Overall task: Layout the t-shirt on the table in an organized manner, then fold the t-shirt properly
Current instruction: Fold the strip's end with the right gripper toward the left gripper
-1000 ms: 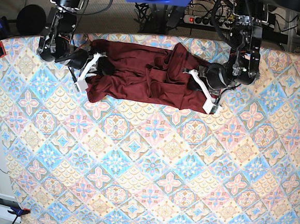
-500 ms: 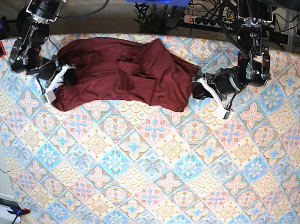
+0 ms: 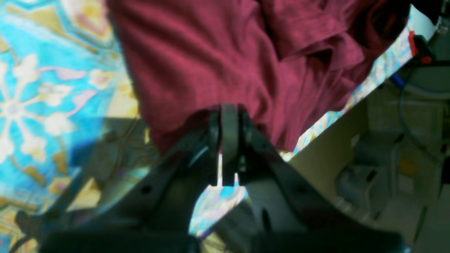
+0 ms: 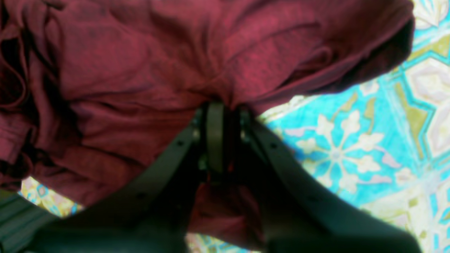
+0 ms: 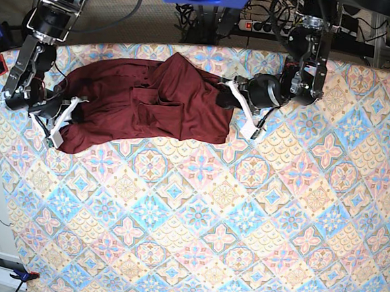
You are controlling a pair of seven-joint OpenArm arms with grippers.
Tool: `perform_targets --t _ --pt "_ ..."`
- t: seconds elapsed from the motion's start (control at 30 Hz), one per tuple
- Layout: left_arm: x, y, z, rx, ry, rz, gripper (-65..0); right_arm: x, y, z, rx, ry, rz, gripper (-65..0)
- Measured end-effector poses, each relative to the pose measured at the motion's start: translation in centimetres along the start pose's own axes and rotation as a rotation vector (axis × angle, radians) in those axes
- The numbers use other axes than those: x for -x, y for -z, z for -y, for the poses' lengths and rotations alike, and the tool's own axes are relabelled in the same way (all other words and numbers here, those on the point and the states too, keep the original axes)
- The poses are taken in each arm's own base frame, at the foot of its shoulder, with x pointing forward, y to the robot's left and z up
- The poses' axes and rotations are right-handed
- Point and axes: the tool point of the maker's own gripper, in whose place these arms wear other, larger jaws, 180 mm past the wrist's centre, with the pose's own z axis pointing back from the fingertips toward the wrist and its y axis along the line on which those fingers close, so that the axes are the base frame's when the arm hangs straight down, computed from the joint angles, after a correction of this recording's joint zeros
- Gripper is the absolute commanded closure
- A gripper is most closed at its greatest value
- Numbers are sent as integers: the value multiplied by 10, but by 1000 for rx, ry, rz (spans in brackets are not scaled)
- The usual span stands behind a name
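No writing or label can be read anywhere. The t-shirt (image 5: 147, 108), a soft maroon knit bunched into ridges and folds, lies toward 11 o'clock on the table (image 5: 196, 220), whose cloth shows flat blue, pink and cream diamond tiles. The left gripper (image 5: 227, 98), its arm bent down from 1 o'clock, is clenched on the shirt's edge at 3 o'clock. The right gripper (image 5: 73, 108), reaching from 10 o'clock, pinches the opposite edge at 9 o'clock.

matt knit t-shirt (image 5: 144, 105), printed cloth table (image 5: 196, 220)
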Motion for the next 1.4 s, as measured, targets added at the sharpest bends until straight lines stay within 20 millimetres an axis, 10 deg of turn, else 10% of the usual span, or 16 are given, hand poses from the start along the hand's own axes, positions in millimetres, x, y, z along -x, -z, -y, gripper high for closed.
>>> perform_targets --t 0.47,0.6,1.07,1.4 --pt "10 73 19 67 -76 29 0 -52 -26 -87 -54 -278 176 -16" --pt "10 75 19 71 -84 32 0 -34 -14 -124 -146 -274 142 -17" --pt "6 72 12 63 -152 60 0 -74 -1 -239 -415 -321 271 -24" --pt "0 65 15 119 -228 85 0 -72 25 -264 -328 -518 154 -223"
